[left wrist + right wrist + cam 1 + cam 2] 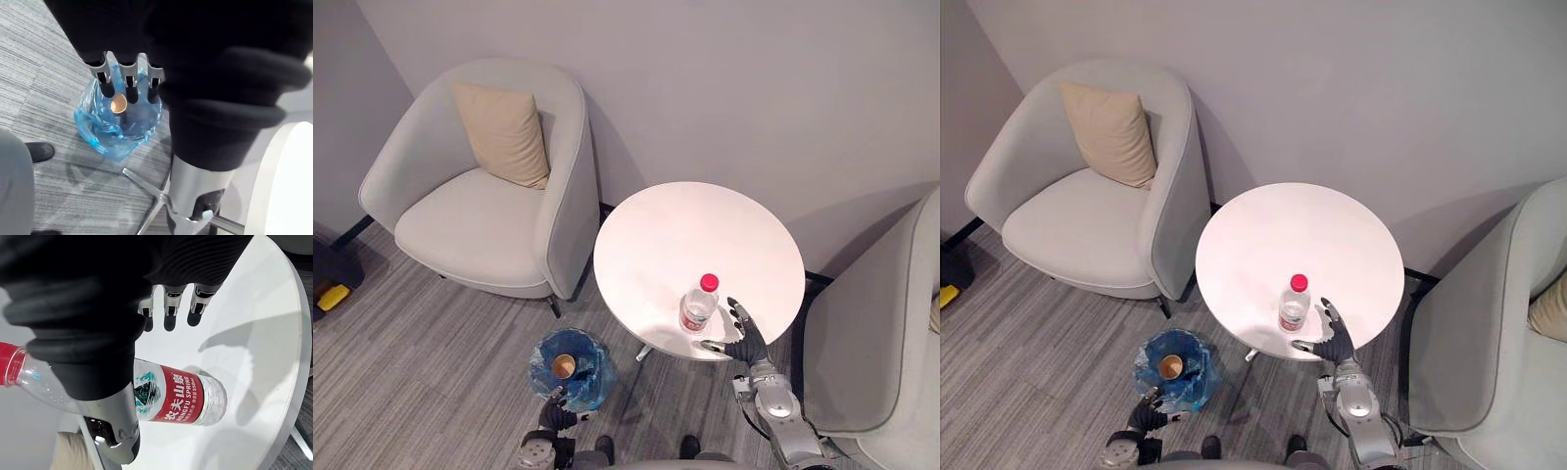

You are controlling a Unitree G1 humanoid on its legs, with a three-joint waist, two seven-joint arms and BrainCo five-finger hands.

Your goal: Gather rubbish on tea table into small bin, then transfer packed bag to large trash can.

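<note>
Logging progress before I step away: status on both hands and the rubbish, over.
Right hand open beside upright bottle on table, no grip yet. Left hand open at small bin, cup inside. Nothing between hand and bottle.

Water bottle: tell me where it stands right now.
In the eye views the water bottle stands upright on the round white table, near its edge on the robot's side, just left of the open right hand.
</note>
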